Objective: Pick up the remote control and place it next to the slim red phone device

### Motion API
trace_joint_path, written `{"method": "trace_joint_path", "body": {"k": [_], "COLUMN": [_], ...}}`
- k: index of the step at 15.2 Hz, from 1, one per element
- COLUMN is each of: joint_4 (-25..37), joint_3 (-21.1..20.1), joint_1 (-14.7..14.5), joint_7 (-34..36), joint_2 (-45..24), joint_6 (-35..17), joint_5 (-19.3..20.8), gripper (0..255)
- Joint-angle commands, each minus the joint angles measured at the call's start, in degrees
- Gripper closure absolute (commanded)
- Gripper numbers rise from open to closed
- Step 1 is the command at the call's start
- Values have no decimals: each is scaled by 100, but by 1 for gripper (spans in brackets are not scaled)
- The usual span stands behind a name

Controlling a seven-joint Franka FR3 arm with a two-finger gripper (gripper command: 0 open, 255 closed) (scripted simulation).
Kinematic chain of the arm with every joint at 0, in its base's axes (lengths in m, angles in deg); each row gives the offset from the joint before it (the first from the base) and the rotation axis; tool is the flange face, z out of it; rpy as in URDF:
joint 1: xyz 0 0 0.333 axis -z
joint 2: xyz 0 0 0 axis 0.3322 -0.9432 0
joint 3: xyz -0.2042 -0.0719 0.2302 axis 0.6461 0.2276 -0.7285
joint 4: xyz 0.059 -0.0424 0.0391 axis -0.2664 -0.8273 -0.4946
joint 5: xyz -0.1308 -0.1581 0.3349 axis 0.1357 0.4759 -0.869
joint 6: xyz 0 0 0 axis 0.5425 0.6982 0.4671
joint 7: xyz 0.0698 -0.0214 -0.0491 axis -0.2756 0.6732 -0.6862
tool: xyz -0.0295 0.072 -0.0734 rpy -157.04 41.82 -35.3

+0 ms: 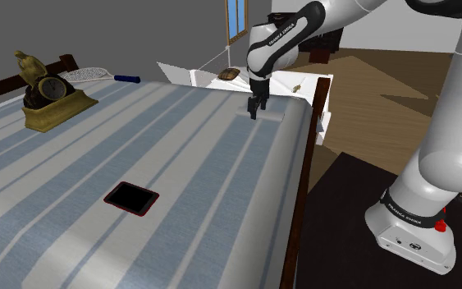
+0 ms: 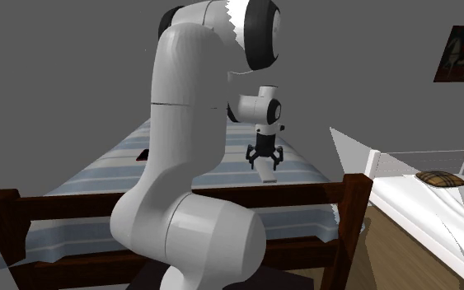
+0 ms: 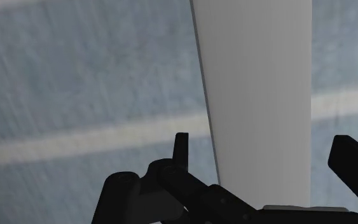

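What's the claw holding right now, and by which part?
Nothing. The claw is open and straddles the white remote, with a gap on each side, so it is not touching it.

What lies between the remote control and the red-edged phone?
Nothing: in the shoulder view, only bare striped bedcover separates the remote control from the red-edged phone.

Long white remote (image 3: 260, 95), flat; red-rimmed black phone (image 1: 131, 197) well apart.
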Motion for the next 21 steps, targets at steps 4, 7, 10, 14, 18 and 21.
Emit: {"method": "trace_joint_path", "body": {"k": [4,7,10,14,18,21], "joint_4": [-17,-17,-15,-19,7,88], "joint_3": [-2,-2,-3,-2,-1,2], "joint_1": [-3,-3,-4,-3,-4,-6], "joint_7": [4,4,5,4,8,21], "joint_2": [-11,-10,-11,-5,34,162], "joint_6": [-31,-30,-30,-27,38,246], "joint_5": [-1,-1,-1,-1,4,18], "gripper": [0,0,255,255,255,255]}}
